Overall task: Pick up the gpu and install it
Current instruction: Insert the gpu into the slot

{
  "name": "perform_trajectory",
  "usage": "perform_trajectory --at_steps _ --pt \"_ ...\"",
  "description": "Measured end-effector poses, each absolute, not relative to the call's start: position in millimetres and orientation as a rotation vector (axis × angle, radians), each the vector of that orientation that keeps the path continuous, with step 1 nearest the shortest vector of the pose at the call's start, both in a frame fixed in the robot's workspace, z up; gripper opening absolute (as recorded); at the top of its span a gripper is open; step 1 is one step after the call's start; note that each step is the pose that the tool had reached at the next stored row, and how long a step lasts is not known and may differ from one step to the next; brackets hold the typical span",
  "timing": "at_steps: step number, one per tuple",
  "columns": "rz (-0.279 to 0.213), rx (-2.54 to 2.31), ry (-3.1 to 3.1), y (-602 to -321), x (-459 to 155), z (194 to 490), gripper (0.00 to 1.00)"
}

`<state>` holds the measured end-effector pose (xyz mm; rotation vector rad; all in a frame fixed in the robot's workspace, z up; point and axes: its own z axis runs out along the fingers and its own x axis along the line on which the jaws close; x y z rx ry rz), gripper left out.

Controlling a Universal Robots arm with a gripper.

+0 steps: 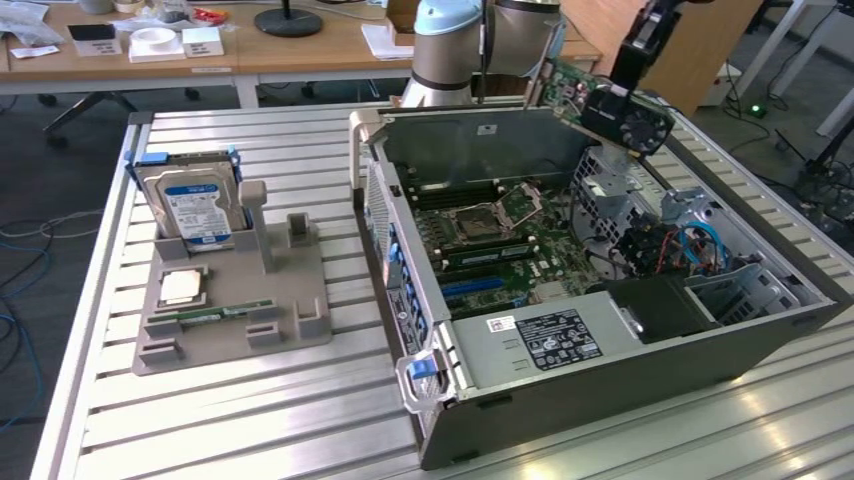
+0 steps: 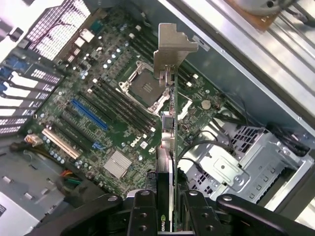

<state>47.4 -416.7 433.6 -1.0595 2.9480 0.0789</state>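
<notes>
Holding: the end effector [image 1: 622, 88] [image 2: 167, 219] is clamped narrow on the gpu [image 1: 603, 102] [image 2: 169, 142], with one black finger [image 2: 142, 211] on each flat face.
Gpu place: it hangs in the air over the far rim of the computer case [image 1: 747, 330], at about 1 o'clock from the case's middle in the exterior view. It is tilted, with its black fan face turned toward that camera.
Gpu edges: seen edge-on from the wrist, its silver bracket [image 2: 173, 49] is the end farthest from the fingers and points into the case. The card touches nothing but the fingers.
Open room: the case's side stands open, and clear air lies between the card and the motherboard [image 1: 494, 245] [image 2: 98, 123]. The drive cage [image 1: 607, 195] [image 2: 236, 167], with its black cables, stands close beside the card.
Slots: one long blue slot [image 2: 88, 113] and one white slot [image 2: 59, 142].
Socket: one CPU socket [image 1: 483, 222] [image 2: 145, 87], between the memory rows.
Power supply: one [image 1: 547, 340], at the case's 6 o'clock end.
Fixture: one gray tray [image 1: 300, 320] at 9 o'clock from the case, well apart from the gpu. It carries one hard drive [image 1: 198, 205] upright at its 12 o'clock end, one CPU chip [image 1: 183, 288] and one RAM strip [image 1: 214, 313].
Bench: slatted metal bench [image 1: 267, 420]; a strip of it shows between tray and case.
</notes>
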Motion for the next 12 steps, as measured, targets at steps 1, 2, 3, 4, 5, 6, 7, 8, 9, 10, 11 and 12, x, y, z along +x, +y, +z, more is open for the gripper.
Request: perform_trajectory --at_steps 1,2,3,4,5,6,7,8,9,10,11,12 --pt "0.079 -1.083 2.94 -416.7 47.4 433.6 0.26" --pt "0.079 -1.106 2.932 -416.7 47.4 433.5 0.26" --pt "0.079 -1.129 2.923 -416.7 47.4 433.5 0.26" --pt "0.079 -1.152 2.915 -416.7 47.4 433.5 0.26" --pt "0.08 -1.176 2.905 -416.7 47.4 433.4 0.26" --pt "0.08 -1.199 2.896 -416.7 47.3 433.4 0.26" --pt "0.08 -1.222 2.887 -416.7 47.3 433.3 0.26" --pt "0.08 -1.245 2.878 -416.7 47.4 433.3 0.26" --pt "0.08 -1.267 2.869 -416.7 47.4 433.3 0.26" --pt "0.08 -1.29 2.859 -416.7 47.3 433.3 0.26" --pt "0.08 -1.314 2.849 -416.7 47.4 433.2 0.26" --pt "0.08 -1.336 2.839 -416.7 47.4 433.2 0.26"
